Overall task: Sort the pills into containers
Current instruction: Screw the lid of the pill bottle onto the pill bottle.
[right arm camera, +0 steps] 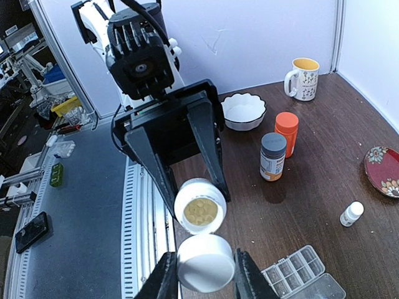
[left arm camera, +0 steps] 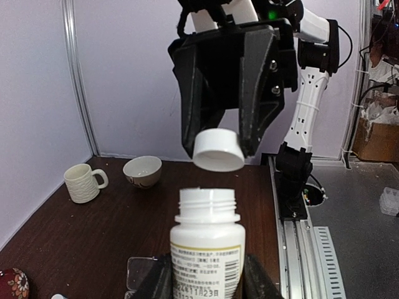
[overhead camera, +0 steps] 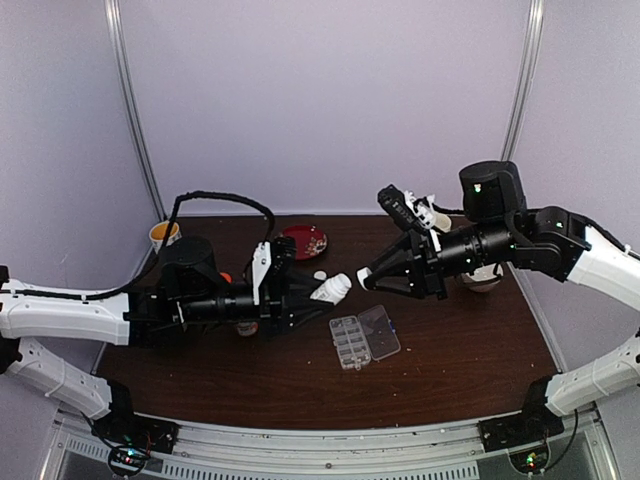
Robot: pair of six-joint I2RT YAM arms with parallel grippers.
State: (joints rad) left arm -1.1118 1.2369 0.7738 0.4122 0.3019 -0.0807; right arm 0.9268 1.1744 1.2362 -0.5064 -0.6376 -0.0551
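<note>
My left gripper (overhead camera: 305,296) is shut on the body of a white labelled bottle (left arm camera: 207,243), held above the table with its neck uncapped. Looking into its mouth from the right wrist view, I see the pills (right arm camera: 201,212) as a pale yellowish cluster inside. My right gripper (right arm camera: 204,269) is shut on the bottle's white cap (right arm camera: 206,261), which sits just off the neck, a small gap apart from it (left arm camera: 218,151). The containers are the cells of a clear organizer box (overhead camera: 363,338) lying with its lid open on the table below both grippers; its cells (right arm camera: 296,271) look empty.
An orange bottle (right arm camera: 287,128) and a grey-capped bottle (right arm camera: 272,156) stand behind the left arm. A tiny white bottle (right arm camera: 351,213), a red plate (overhead camera: 303,240), a patterned mug (right arm camera: 303,78) and a scalloped bowl (right arm camera: 243,110) are nearby. A ribbed mug (left arm camera: 82,182) and a bowl (left arm camera: 142,171) sit at the right.
</note>
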